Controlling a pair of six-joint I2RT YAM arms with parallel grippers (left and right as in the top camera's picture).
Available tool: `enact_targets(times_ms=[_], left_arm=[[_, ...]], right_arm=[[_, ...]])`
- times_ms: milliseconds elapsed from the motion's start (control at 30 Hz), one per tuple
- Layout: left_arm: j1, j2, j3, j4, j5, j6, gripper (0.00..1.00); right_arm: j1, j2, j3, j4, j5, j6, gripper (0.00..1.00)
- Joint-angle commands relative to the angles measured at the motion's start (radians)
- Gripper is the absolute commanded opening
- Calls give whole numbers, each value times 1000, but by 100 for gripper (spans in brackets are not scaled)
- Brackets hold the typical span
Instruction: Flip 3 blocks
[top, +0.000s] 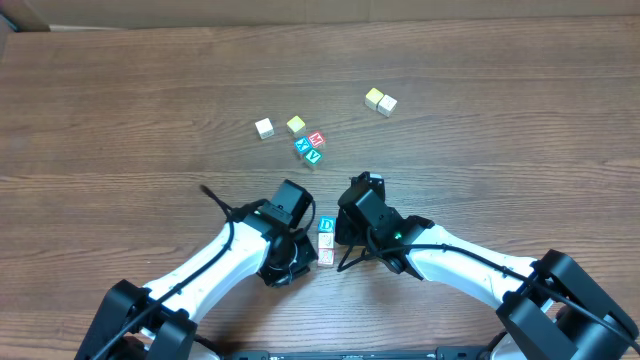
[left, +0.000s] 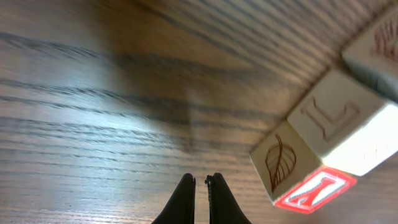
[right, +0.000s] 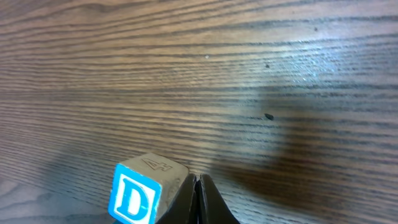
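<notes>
Probably light, hard wooden blocks, near centre; pinch opposite flat faces. Left gripper and right gripper are both pinched together, empty.

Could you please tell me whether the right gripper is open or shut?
Shut: the right gripper has its tips pressed together with nothing between them, and the D block sits just beside it.

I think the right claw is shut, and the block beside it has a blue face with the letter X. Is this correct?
Not quite. The letter on the blue-faced block is D, not X; the right wrist view shows it plainly. The rest holds: the right claw is shut and the block is beside it.
</notes>
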Motion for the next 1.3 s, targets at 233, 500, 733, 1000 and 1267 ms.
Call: enact_targets(times_ms=[233,500,733,1000,1267], left_arm=[[-82,-10,-4,6,10,20,4],[-82,-10,-4,34,10,33,4],[-82,-10,-4,51,10,59,4],[-82,-10,-5,51,22,58,4],[-82,-10,-5,51,28,58,4]], right_arm=[[-54,5,-8,27,3,-26,4],[-74,5,-8,84,-28,-118,4],[-74,11,-8,100,-32,-184,4],[-74,66,-8,160,-114,-208,4],[-74,79,-8,173,-159,-213,4]])
